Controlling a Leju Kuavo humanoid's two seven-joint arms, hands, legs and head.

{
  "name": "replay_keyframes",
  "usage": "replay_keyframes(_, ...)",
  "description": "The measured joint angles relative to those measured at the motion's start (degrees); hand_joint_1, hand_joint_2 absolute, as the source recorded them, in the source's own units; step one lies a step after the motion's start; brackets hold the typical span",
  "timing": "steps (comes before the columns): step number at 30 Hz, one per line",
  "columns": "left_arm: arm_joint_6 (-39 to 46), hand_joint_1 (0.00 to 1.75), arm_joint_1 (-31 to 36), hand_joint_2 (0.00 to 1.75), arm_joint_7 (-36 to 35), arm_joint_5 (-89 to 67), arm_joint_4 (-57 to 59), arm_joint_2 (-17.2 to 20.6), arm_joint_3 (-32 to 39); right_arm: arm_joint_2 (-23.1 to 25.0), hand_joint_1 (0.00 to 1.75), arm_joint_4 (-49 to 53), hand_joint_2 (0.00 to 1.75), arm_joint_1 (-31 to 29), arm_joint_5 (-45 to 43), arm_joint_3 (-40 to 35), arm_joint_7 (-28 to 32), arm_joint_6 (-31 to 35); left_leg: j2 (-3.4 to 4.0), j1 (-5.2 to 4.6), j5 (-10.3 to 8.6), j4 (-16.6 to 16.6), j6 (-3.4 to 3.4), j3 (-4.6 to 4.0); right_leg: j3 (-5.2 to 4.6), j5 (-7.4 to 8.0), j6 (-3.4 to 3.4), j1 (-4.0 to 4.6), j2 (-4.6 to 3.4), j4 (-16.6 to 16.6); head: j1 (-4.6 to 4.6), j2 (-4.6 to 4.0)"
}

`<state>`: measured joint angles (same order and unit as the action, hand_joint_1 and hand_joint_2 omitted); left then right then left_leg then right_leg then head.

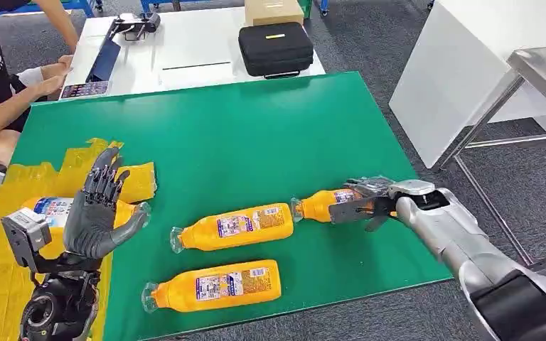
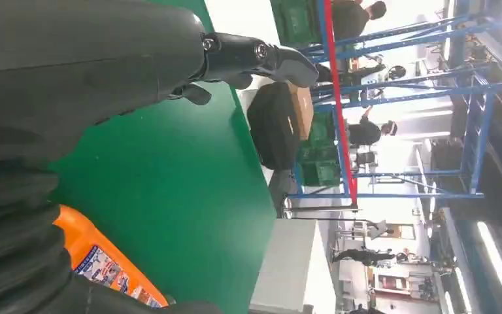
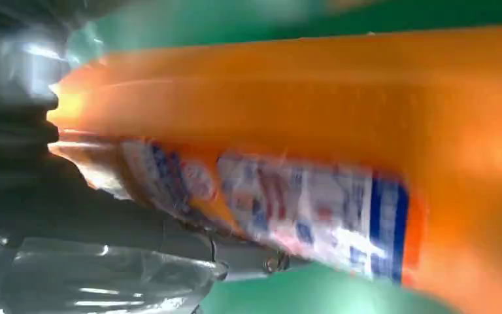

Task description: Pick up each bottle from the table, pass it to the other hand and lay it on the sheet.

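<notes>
1. Right hand is at the right side of the green mat, fingers open over the base end of the rightmost bottle; the bottle lies on its side, cap toward the mat's middle. The right wrist view is blurred: orange body and label sit right against the hand.
2. Left hand is raised above the yellow sheet, fingers spread, palm empty.
3. One bottle on the sheet lies partly hidden behind the left hand.
4. Middle bottle and near bottle lie flat on the mat between the hands, apart from both.
</notes>
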<state>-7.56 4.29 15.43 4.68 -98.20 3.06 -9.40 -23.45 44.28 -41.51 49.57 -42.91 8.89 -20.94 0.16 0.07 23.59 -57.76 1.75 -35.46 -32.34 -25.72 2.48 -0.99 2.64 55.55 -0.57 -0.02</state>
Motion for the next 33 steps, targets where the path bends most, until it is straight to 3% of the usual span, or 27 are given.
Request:
replay_keyframes(12,0.09,0.0,0.05,1.75,-0.79,0.17,1.57,-0.2,0.0,-0.24,0.0,-3.6,1.75,-1.6,0.39,-4.39,-2.58,-2.4,-0.02,0.0,0.0,-0.01,0.0,0.11,0.09,0.0,0.0,-0.01,0.02,-0.02,0.0,0.0)
replay_keyframes(13,0.09,0.0,0.06,1.75,-0.87,0.22,1.6,-0.2,0.0,-0.22,0.09,-3.65,1.75,-1.64,0.39,-4.56,-2.82,-2.4,-0.02,0.0,-0.01,-0.01,0.01,0.13,0.11,0.0,0.0,-0.01,0.02,-0.02,0.0,0.0)
replay_keyframes(14,0.09,0.0,0.1,1.75,-0.98,0.22,1.66,-0.2,0.0,-0.24,0.73,-3.65,1.75,-1.65,0.46,-4.67,-3.01,-2.34,-0.03,0.0,-0.01,-0.01,0.01,0.15,0.13,0.0,0.0,-0.02,0.02,-0.02,0.0,0.0)
replay_keyframes(15,0.07,0.0,0.14,1.75,-0.98,0.22,1.83,-0.22,0.0,-0.26,1.75,-3.65,1.75,-1.64,0.46,-4.8,-3.3,-1.88,-0.03,0.0,-0.01,-0.01,0.02,0.17,0.15,0.0,0.0,-0.02,0.02,-0.02,0.0,0.02)
replay_keyframes(27,1.49,0.0,0.11,1.75,-1.64,0.46,3.02,-0.22,-0.02,-0.59,1.75,-1.49,1.75,2.04,0.02,-1.27,-10.36,15.21,-0.04,-0.02,-0.06,-0.01,0.09,0.14,0.17,0.02,0.02,-0.02,0.03,-0.01,0.0,0.0)
replay_keyframes(33,1.73,0.0,-0.65,1.75,-1.92,0.29,2.91,-0.22,0.0,-0.48,1.75,3.95,1.75,5.9,-0.31,2.66,-13.74,18.53,-0.04,0.01,-0.05,-0.01,0.08,0.12,0.14,0.0,0.01,0.01,0.03,-0.01,0.0,0.0)
